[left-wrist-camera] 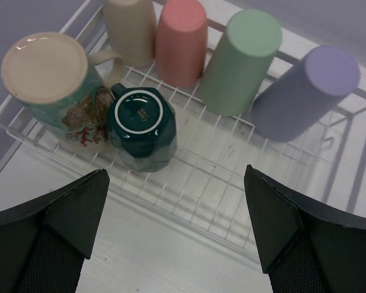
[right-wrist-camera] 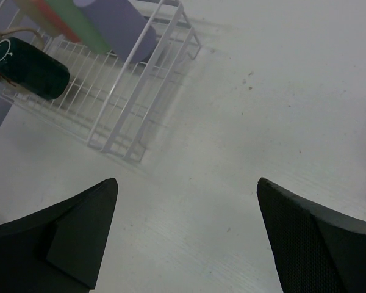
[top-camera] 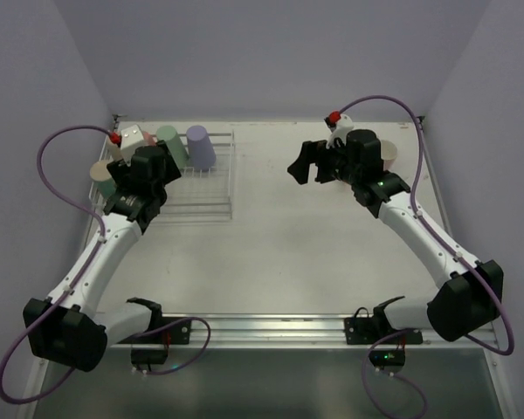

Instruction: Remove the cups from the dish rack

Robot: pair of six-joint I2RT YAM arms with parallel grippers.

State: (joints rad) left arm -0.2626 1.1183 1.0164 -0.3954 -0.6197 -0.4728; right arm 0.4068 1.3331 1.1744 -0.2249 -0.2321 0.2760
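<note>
Remaining in rack [left-wrist-camera: 201,183]: six cups [left-wrist-camera: 241,61], upper left of frame.
Unloaded: one beige cup [top-camera: 389,155] seen, upper right.
Left gripper [left-wrist-camera: 175,177]: wide, empty.
Right gripper [right-wrist-camera: 186,180]: wide, empty.

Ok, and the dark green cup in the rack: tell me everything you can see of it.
The dark green cup is small, glossy and ceramic-looking, with faceted sides. It stands upside down on the wires of the dish rack, near the rack's front edge. Its upturned base shows a white ring and a faint mark. A bit of its own dark handle shows. The floral mug stands right beside it, handle close by; whether the two touch I cannot tell.
</note>
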